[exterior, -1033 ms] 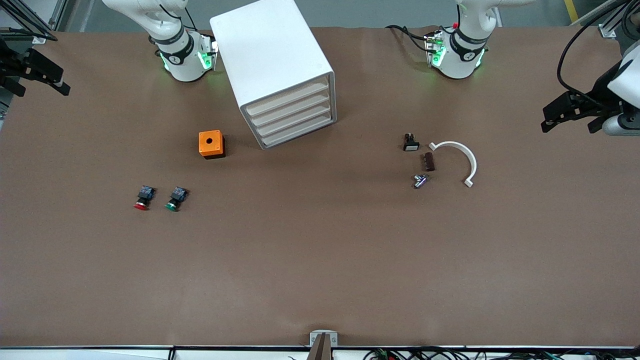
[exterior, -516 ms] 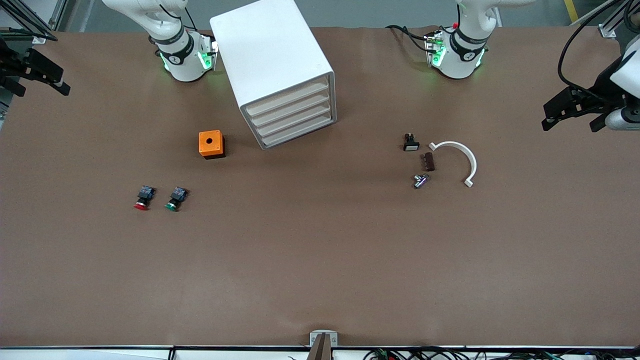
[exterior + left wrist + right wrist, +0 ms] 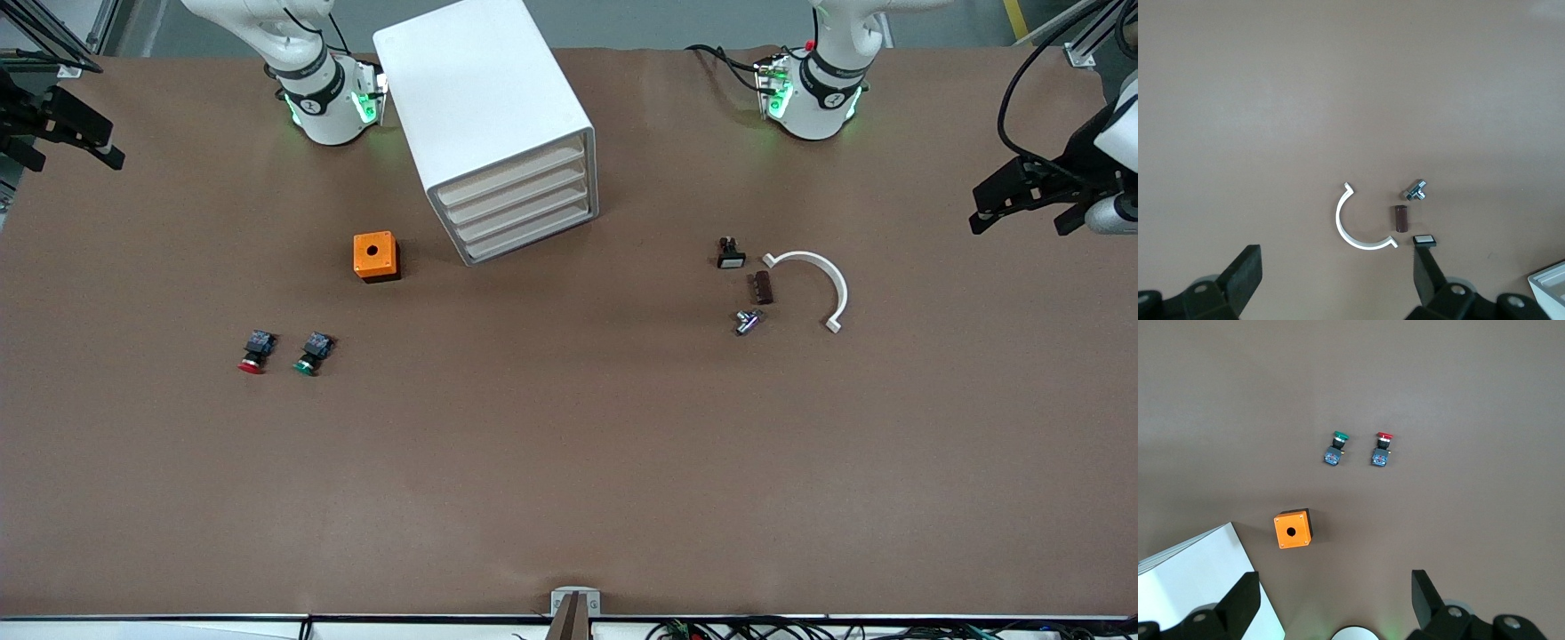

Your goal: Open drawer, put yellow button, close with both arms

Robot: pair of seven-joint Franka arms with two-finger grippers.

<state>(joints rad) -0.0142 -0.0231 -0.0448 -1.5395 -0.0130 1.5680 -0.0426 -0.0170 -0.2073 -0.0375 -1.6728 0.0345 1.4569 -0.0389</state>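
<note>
The white cabinet point(image 3: 484, 98) stands between the two arm bases, and its corner also shows in the right wrist view point(image 3: 1191, 583). The drawer point(image 3: 511, 175), the uppermost of its stack, is pushed in flush like the ones under it. The yellow button shows in the front and right wrist views. My left gripper point(image 3: 1022, 224) hangs open and empty over the left arm's end of the table; its fingers point(image 3: 1245, 270) frame bare table. My right gripper point(image 3: 76, 162) hangs open and empty over the right arm's end, with its fingers point(image 3: 1245, 597) wide apart above the table.
The yellow button, an orange box with a hole point(image 3: 376, 256), sits beside the cabinet. A red-capped button point(image 3: 253, 351) and a green-capped button point(image 3: 311, 353) lie nearer the front camera. Toward the left arm's end lie a white arc point(image 3: 813, 280), a black switch point(image 3: 731, 254), a brown piece point(image 3: 763, 287) and a metal fitting point(image 3: 747, 321).
My left gripper has drifted slightly outward toward the left arm's end of the table. The right gripper and all the objects have stayed put.
</note>
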